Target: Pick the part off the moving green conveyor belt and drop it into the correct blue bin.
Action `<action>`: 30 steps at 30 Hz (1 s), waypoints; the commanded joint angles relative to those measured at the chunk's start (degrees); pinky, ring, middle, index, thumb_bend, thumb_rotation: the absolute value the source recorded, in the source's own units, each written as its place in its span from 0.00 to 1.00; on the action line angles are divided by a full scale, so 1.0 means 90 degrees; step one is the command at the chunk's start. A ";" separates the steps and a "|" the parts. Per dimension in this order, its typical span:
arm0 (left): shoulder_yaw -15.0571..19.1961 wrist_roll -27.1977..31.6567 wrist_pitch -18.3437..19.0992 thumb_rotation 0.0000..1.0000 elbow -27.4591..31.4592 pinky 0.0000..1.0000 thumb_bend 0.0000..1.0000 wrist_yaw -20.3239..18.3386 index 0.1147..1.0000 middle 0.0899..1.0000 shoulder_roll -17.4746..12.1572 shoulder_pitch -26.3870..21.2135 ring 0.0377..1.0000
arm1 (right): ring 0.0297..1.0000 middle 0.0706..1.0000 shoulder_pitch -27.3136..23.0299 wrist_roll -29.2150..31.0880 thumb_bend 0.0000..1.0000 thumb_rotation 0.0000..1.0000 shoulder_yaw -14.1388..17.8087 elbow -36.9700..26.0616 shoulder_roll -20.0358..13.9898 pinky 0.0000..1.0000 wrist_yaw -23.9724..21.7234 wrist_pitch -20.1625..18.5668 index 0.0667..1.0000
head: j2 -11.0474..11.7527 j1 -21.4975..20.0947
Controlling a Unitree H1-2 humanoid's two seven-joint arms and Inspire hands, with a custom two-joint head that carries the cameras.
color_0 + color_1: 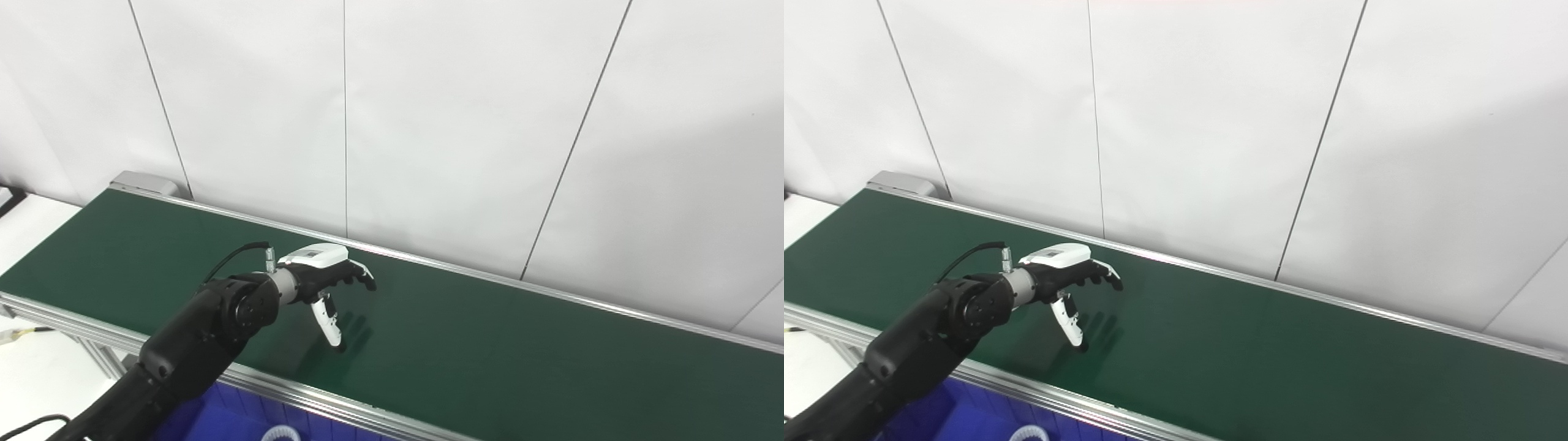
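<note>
My left hand [327, 285] reaches over the near half of the green conveyor belt [490, 343]. Its fingers are spread and its thumb points down toward the belt; it holds nothing. The same hand shows in the right eye view [1069, 278]. No part shows on the belt. A blue bin [245, 416] sits below the belt's near edge at the bottom, with a white ring-shaped piece [280, 433] inside it. My right hand is out of view.
The belt runs from upper left to lower right between aluminium rails [318, 398]. A white panelled wall [429, 122] stands right behind it. A white table surface [24, 233] lies at the far left.
</note>
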State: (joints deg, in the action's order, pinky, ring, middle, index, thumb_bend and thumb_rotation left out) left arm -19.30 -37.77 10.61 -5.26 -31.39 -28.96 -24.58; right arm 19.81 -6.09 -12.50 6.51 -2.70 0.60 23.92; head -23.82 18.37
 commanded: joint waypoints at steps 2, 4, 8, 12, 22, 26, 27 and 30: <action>-0.0016 -0.0164 -0.0196 0.00 0.0027 0.74 0.91 0.0229 0.76 0.84 -0.0192 -0.0211 0.82 | 0.87 0.91 0.0014 0.0011 0.20 0.67 -0.0001 -0.0213 0.0055 0.80 -0.0025 0.0319 0.97 | -0.0002 -0.0012; -0.0021 -0.0214 -0.0272 0.00 0.0025 0.74 0.91 0.0346 0.75 0.84 -0.0193 -0.0171 0.81 | 0.88 0.91 0.0016 0.0023 0.20 0.66 -0.0004 -0.0217 0.0048 0.80 -0.0045 0.0320 0.97 | -0.0016 -0.0018; -0.0014 -0.0341 -0.0412 0.00 -0.0017 0.77 0.90 0.0657 0.74 0.83 -0.0168 -0.0076 0.81 | 0.87 0.91 0.0006 0.0032 0.21 0.66 -0.0007 -0.0192 0.0010 0.80 -0.0054 0.0327 0.96 | -0.0010 -0.0011; -0.0057 -0.0445 -0.0576 0.00 -0.0076 0.78 0.89 0.0870 0.75 0.84 -0.0177 -0.0043 0.82 | 0.87 0.91 0.0019 0.0012 0.20 0.66 0.0003 -0.0222 0.0012 0.80 -0.0050 0.0321 0.96 | -0.0018 -0.0022; -0.0071 -0.0591 -0.0900 0.00 -0.0232 0.76 0.89 0.1326 0.76 0.83 -0.0108 0.0040 0.81 | 0.86 0.90 0.0044 0.0019 0.23 0.66 0.0006 -0.0234 -0.0024 0.79 -0.0052 0.0323 0.96 | -0.0019 -0.0019; -0.0060 -0.0652 -0.0960 0.00 -0.0261 0.76 0.89 0.1412 0.76 0.83 -0.0104 0.0060 0.81 | 0.86 0.90 0.0056 0.0013 0.23 0.67 0.0006 -0.0266 -0.0038 0.78 -0.0054 0.0326 0.96 | -0.0034 -0.0016; -0.0066 -0.0670 -0.0967 0.00 -0.0266 0.76 0.89 0.1425 0.76 0.83 -0.0108 0.0064 0.81 | 0.85 0.90 0.0059 0.0007 0.23 0.68 0.0007 -0.0268 -0.0041 0.78 -0.0052 0.0326 0.96 | -0.0036 -0.0015; -0.0070 -0.0694 -0.0976 0.00 -0.0285 0.76 0.89 0.1423 0.76 0.83 -0.0113 0.0076 0.81 | 0.85 0.90 0.0077 0.0009 0.22 0.68 0.0017 -0.0287 -0.0037 0.78 -0.0053 0.0321 0.96 | -0.0037 -0.0012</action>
State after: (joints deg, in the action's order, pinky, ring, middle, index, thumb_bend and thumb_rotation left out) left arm -20.44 -43.74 2.86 -8.32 -20.55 -28.99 -22.45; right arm 20.42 -6.06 -12.44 5.90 -3.02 0.57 23.92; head -24.08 18.19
